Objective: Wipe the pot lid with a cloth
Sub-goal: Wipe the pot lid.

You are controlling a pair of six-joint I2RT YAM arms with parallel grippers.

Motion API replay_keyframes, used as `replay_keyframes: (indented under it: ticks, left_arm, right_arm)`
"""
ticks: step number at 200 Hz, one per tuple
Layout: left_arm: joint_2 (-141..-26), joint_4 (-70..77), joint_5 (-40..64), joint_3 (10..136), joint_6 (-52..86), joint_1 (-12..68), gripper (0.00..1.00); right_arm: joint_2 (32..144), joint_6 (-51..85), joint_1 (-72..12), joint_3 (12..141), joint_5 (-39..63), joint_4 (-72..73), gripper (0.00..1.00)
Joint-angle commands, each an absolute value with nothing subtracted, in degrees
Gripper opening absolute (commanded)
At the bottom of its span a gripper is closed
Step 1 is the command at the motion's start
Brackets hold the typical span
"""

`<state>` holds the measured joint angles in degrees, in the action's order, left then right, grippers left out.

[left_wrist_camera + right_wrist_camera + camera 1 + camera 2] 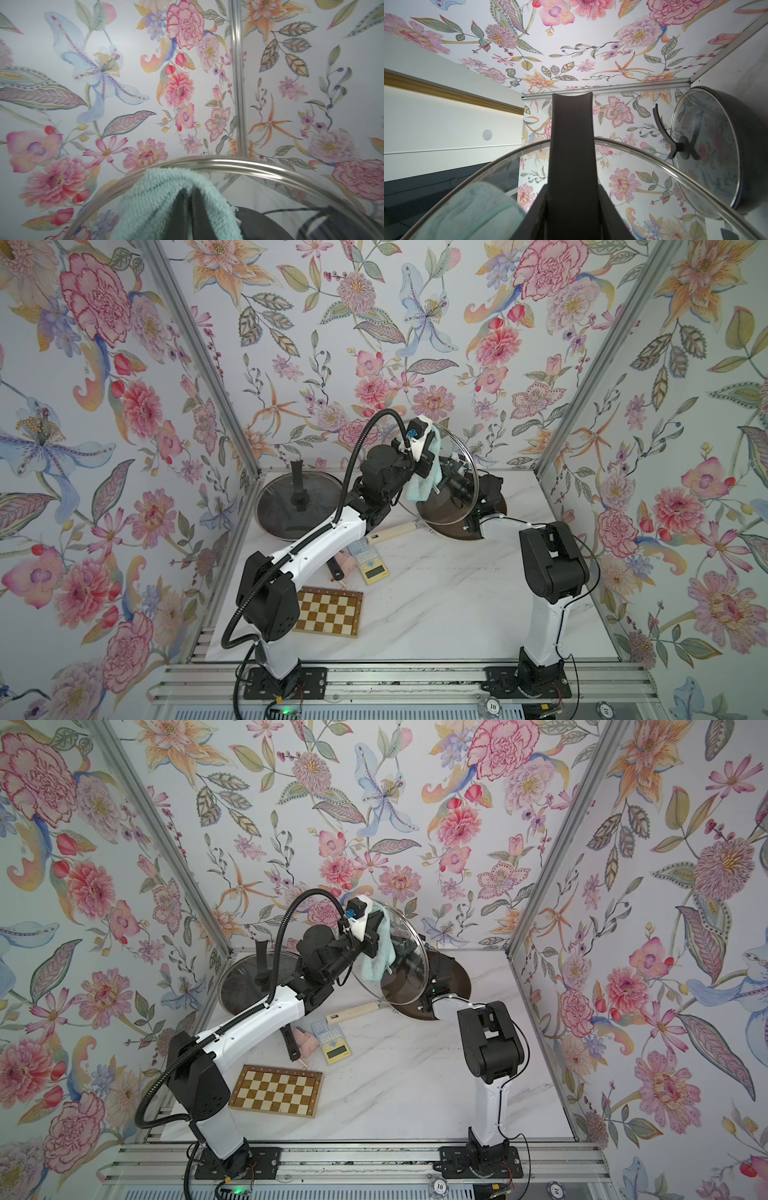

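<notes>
The pot lid (456, 443) (409, 932) is clear glass with a steel rim, held on edge above the back of the table. My right gripper (572, 199) is shut on its black strap handle (572, 135), and shows dimly through the glass in a top view (455, 479). The mint-teal cloth (428, 479) (380, 959) hangs from my left gripper (426, 460) (374, 946), pressed on the lid's other face. In the left wrist view the shut fingers (190, 193) pinch the cloth (158, 203) just under the rim (249, 164). Through the glass the cloth (477, 207) looks blurred.
A dark pan with its own glass lid (291, 502) (706, 149) sits at the back left. A brown pan (440, 524) with a beige handle (390, 533) lies below the held lid. A yellow calculator (372, 564), a small pink item (347, 562) and a chessboard (328, 612) lie nearer the front left.
</notes>
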<state>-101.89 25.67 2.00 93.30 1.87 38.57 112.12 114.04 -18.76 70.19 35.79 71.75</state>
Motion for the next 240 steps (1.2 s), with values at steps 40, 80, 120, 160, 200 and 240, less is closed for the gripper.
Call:
replay_keyframes:
  ticks: [40,80,120,160,200,240]
  left_arm:
    - [-98.9,28.1,-7.0,79.4,6.5,36.8,0.0]
    - [-98.3,27.6,0.1,76.7,8.5,41.9,0.0]
    - [-99.7,25.9,9.9,83.7,6.4,47.6,0.0]
    - [-100.8,23.3,13.8,94.8,5.9,48.5,0.0]
    - [-99.3,26.4,3.8,96.9,0.4,44.1,0.0]
    - [-97.8,26.0,-3.9,92.9,0.9,37.4,0.0]
  right_arm:
    - [104.2,112.1,-18.9,72.6,37.9,79.7,0.0]
    - [105.9,111.2,-18.3,75.3,38.7,77.1,0.0]
    - [107.8,111.4,-17.9,77.1,39.2,76.4,0.0]
    - [107.7,107.3,-17.9,76.8,40.9,71.8,0.0]
    - [104.9,103.4,-18.5,75.3,42.3,67.9,0.0]
    - [101.2,103.8,-19.3,71.9,41.5,69.0,0.0]
